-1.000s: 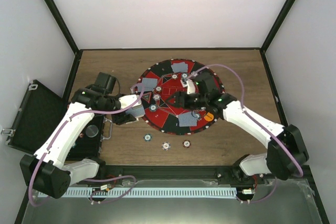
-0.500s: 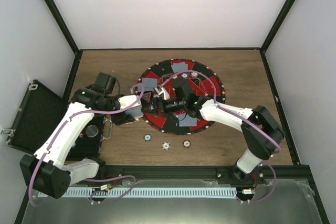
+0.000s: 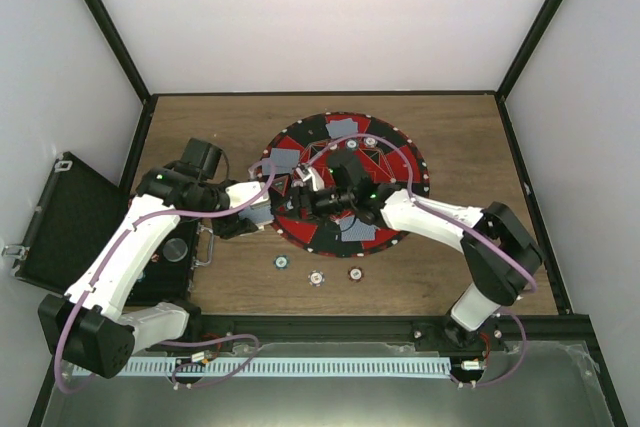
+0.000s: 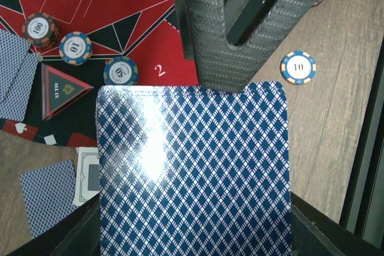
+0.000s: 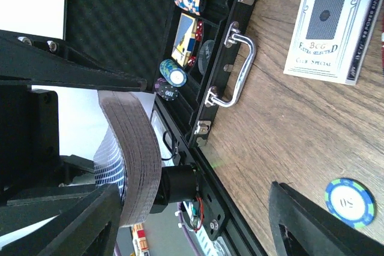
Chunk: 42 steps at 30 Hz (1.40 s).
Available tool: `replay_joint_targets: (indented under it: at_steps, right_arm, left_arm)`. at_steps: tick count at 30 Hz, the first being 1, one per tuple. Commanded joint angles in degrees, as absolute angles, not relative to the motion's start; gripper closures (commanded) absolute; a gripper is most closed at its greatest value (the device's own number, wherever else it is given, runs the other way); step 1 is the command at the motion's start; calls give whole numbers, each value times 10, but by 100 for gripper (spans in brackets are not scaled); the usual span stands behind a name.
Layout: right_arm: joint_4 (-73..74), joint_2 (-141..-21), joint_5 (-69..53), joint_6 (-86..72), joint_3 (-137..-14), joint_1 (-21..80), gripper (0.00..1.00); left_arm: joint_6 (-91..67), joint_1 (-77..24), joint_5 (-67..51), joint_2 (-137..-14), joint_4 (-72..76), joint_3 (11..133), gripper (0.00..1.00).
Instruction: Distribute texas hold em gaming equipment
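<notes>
Left jaws clamped on deck (image 4: pixel 192 172), held above tabletop (image 3: pixel 450 277) just off mat (image 3: pixel 400 162) edge. Right jaws wide, empty, facing deck's free end. Risk: tips pinch several cards or nudge deck askew, and cards spill. Case (image 5: pixel 120 4) close beyond deck, chips (image 3: pixel 316 277) near; bare tabletop behind right jaws.

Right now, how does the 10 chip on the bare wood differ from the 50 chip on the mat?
The 10 chip has a white face with an orange-and-blue rim; the 50 chip is mostly blue. The 10 chip lies on wood, the 50 chip on the mat. Both lie flat.
</notes>
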<state>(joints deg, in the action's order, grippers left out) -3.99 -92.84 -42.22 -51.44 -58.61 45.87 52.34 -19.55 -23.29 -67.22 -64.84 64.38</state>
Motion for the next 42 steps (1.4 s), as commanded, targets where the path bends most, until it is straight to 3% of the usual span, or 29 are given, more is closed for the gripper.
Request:
replay_joint_targets:
  at_steps: [1,8,16,28,42]
  right_arm:
    - [12,-880,-388,-484,-582,444,31]
    - [-2,-849,-396,-494,-580,432,32]
    - [-31,-935,-430,-509,-661,473,32]
    - [-114,-1028,-481,-556,-690,490,34]
    - [-126,-1010,-483,-549,-597,438,48]
  left_arm:
    - [527,-200,-256,-668,-637,650,96]
    - [528,-201,-256,-671,-638,651,96]
    - [525,-202,-257,-671,-637,653,96]
    - [525,-203,-257,-673,-638,656,96]
    - [526,-203,-255,-671,-639,658,96]
